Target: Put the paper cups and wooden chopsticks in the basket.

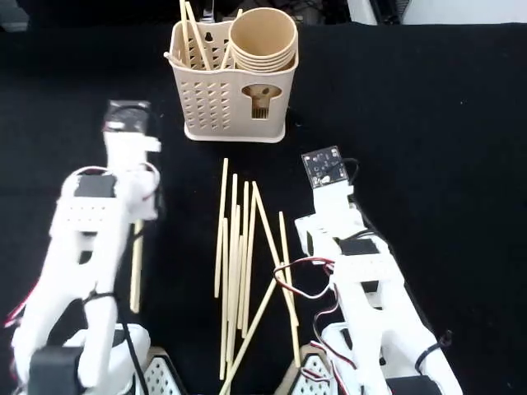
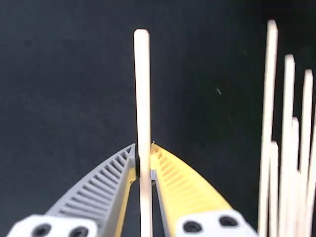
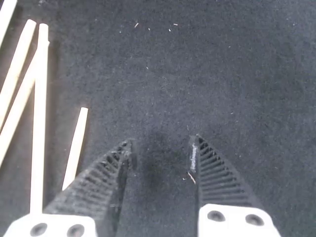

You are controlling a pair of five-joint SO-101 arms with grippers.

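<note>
Pinched chopstick (image 2: 141, 89), basket (image 1: 206, 107) beyond
Nearest, the left gripper (image 2: 144, 165) clamps it; the right gripper (image 3: 160, 148) is spread above bare black cloth (image 3: 222, 74), loose chopsticks (image 1: 237, 263) between the arms. Farther off, the basket holds stacked paper cups (image 1: 263, 41).

- You see the basket (image 1: 232, 103), beige perforated plastic, standing upright.
- Your paper cups (image 1: 263, 37) sit nested in one stack, upright in its right compartment.
- The leaning chopsticks (image 1: 195, 37) stand tilted in its left compartment.
- Your loose chopsticks (image 1: 239, 255) lie flat just before the basket, mostly parallel, two slanting across.
- A single chopstick (image 2: 142, 98) sits pinched in your left gripper (image 2: 143, 160), apart from that bunch.
</note>
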